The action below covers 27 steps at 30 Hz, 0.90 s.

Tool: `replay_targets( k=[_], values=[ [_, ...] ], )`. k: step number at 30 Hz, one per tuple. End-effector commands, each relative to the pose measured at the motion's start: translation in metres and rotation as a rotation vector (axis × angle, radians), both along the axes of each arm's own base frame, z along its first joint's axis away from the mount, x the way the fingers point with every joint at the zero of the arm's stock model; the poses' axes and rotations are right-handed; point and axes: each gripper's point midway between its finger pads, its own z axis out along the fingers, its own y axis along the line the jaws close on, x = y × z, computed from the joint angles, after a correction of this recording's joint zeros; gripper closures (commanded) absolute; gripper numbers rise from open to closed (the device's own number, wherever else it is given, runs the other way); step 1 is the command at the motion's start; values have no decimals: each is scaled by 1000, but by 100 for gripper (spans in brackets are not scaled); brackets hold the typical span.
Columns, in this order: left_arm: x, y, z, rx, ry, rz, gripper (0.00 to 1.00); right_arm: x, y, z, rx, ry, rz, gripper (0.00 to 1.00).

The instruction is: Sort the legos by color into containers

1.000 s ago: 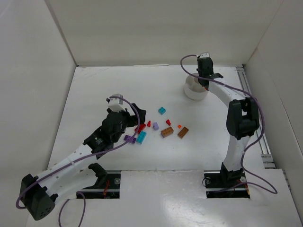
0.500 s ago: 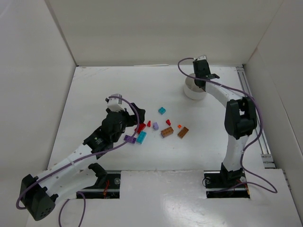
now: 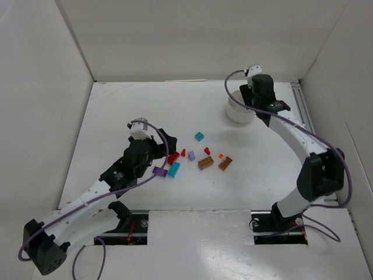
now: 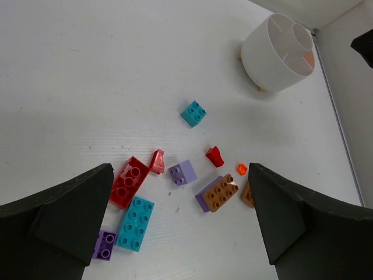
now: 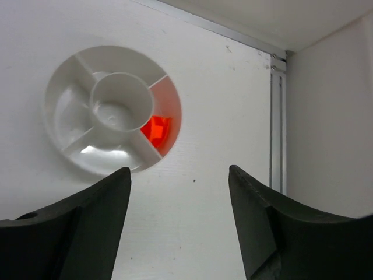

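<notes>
While the left end effector (image 4: 180, 175) is hovering well above the scattered legos, its blunt matte-black fingers spread wide and gripping nothing, the right end effector (image 5: 178, 192) is hanging above the tub (image 5: 55, 111) with its own dark fingers parted and empty.

The tub is sitting at the far right of the white tabletop (image 4: 87, 70). It is round, thin-walled, glossy white plastic, split into wedges around a cylindrical middle well. An orange-red piece (image 5: 156, 129) is lying in one wedge, tinting that wall pink.

The other bricks are lying well apart from the tub, between the left fingers:
- a studded teal square brick (image 4: 193, 113), off by itself
- a long red brick (image 4: 128, 182), touching a small red slope (image 4: 156, 161)
- a lilac cube (image 4: 182, 172)
- a red wedge (image 4: 214, 156)
- a tiny translucent orange stud (image 4: 241, 169)
- a brown brick (image 4: 218, 192)
- a longer teal brick (image 4: 135, 223), beside a flat purple plate (image 4: 105, 244)
</notes>
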Motion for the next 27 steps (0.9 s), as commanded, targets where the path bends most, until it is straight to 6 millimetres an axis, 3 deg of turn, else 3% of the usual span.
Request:
replay_targets(
  k=[1,2,3,4,5,12,15,16,19,22,27],
  values=[
    [-6,4,0,-46,34,23,0,-18,49,14,71,-58,295,27],
    [-7,4,-3,-51,48,27,0,-36,51,3,79,-32,339,23],
    [-9,6,-7,-46,68,32,0,-46,71,-4,107,-18,436,19],
    [-10,5,-10,-52,82,28,0,-57,79,-15,117,6,474,19],
    [-12,3,-19,-52,112,27,0,-77,94,-33,123,47,533,18],
    [-30,2,-48,-67,222,1,0,-149,159,-100,184,211,797,22],
    [-36,4,-55,-92,246,7,0,-159,179,-118,190,254,838,25],
    [-38,6,-58,-91,247,7,0,-162,182,-132,189,296,836,25],
    [-41,6,-60,-114,257,8,0,-161,180,-156,170,353,816,33],
    [-45,9,-66,-117,281,19,0,-158,183,-166,176,375,805,44],
    [-49,12,-71,-107,304,26,0,-170,177,-191,203,445,762,45]
  ],
)
